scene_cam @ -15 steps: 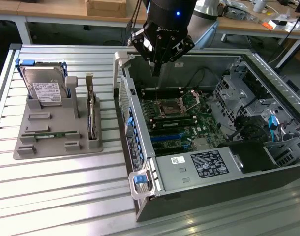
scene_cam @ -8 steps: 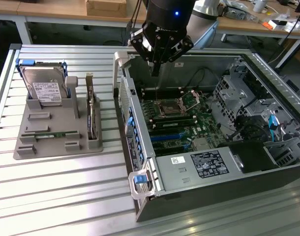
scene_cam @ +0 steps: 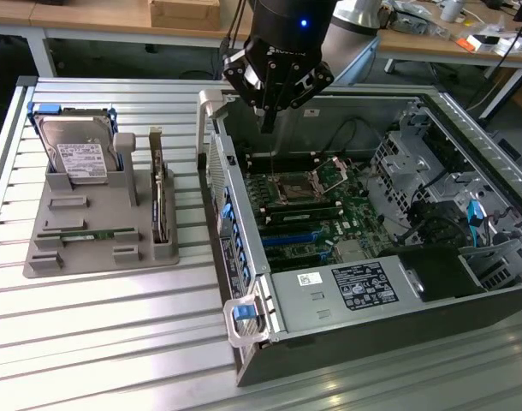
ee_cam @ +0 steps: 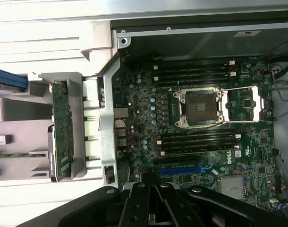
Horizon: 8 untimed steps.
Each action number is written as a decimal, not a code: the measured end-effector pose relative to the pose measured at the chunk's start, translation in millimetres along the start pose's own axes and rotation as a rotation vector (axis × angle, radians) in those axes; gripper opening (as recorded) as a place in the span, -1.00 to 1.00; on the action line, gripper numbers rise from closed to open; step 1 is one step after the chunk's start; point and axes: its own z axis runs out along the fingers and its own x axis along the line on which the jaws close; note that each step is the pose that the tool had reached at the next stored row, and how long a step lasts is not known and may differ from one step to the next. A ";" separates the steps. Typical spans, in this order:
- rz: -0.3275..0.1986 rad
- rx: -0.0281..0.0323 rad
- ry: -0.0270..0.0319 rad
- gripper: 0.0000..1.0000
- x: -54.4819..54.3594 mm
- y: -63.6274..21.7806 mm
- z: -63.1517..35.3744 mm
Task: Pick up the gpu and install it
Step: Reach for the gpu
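Hovering over the open computer case (scene_cam: 244,248), the gripper (scene_cam: 267,122) seems closed together, empty. The gpu (scene_cam: 158,201) stands on edge in the gray holder (scene_cam: 77,257), lower edge hidden.

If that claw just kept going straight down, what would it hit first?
Probably the motherboard inside the open case; the gripper hangs above it, though exact depth is unclear.
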 end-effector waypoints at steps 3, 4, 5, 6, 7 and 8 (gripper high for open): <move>0.000 0.0023 -0.0001 -0.75 1.3 -0.1 -0.1; 0.000 0.0028 -0.0003 -0.75 1.7 -0.1 0.0; 0.000 0.0035 -0.0003 -0.75 2.2 -0.2 -0.1; 0.000 0.0042 -0.0003 -0.75 2.6 -0.2 -0.1; 0.000 0.0046 -0.0004 -0.75 2.8 -0.2 -0.1; 0.000 0.0049 -0.0004 -0.75 3.0 -0.2 -0.1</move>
